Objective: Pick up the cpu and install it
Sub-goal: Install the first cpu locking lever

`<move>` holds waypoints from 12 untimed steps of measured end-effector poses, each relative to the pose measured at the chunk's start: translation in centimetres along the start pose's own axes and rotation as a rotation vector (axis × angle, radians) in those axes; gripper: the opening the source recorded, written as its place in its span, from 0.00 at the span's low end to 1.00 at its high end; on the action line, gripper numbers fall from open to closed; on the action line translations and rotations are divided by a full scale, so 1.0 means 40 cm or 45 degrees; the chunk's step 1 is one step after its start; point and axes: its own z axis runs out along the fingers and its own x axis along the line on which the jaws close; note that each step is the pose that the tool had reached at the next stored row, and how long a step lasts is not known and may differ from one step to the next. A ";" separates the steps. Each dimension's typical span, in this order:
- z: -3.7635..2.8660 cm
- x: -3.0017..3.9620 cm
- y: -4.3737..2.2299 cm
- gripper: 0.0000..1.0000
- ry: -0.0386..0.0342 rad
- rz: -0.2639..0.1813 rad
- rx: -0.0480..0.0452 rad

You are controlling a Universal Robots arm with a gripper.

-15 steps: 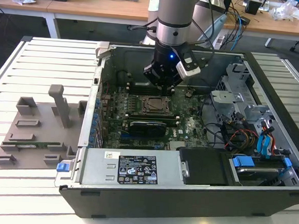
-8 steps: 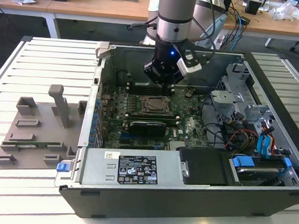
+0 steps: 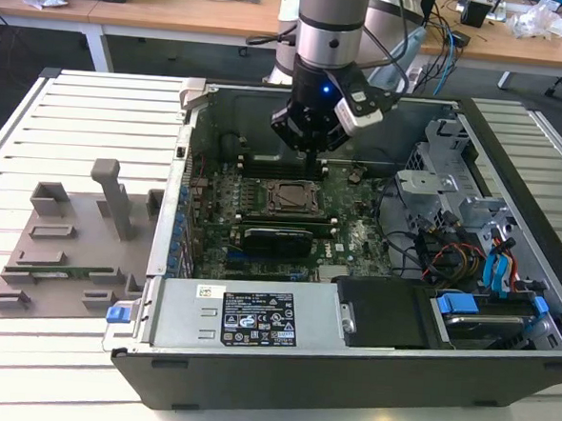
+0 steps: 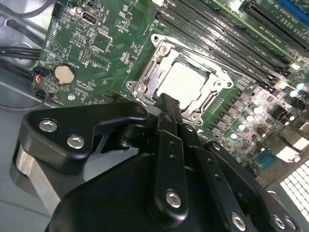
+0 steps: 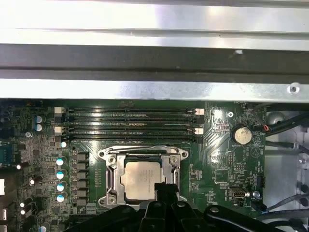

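Exterior view framing puts the slatted white table (image 3: 37,138) across the whole picture, with the open computer case (image 3: 348,367) sitting over its centre and right. Inside the case the green motherboard (image 3: 346,234) is lying flat in the middle of the frame, and a bundle of drive bays and coloured cables (image 3: 469,251) is crowding the right side. At the left of the frame a grey tray (image 3: 58,264) with upright posts is resting on the table beside the case. The silver robot arm (image 3: 331,23) is coming down from the top centre, and its black gripper (image 3: 313,158) is hanging just above the metal-framed socket (image 3: 291,197) on the board.

In both wrist views the socket (image 4: 145,84) (image 5: 112,166) is sitting near the middle of the picture, its hinged frame lying around the cpu (image 4: 186,82) (image 5: 137,179), whose pale metal top is showing inside the socket. The gripper (image 4: 169,107) (image 5: 165,189) is reaching in from the lower edge of both pictures, its narrow black tip closed together and overlapping the chip's near edge; whether it is touching the chip I cannot tell. In the first wrist view the long memory slots (image 5: 130,123) are running across the centre just above the socket, and a round coin battery (image 5: 241,135) is sitting at the centre right.
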 end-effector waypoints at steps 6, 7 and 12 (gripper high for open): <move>-0.026 -0.001 -0.001 0.11 0.0000 0.000 0.007; -0.036 -0.001 -0.001 0.11 0.0000 0.000 0.010; -0.045 -0.002 -0.002 0.11 -0.0001 0.000 0.012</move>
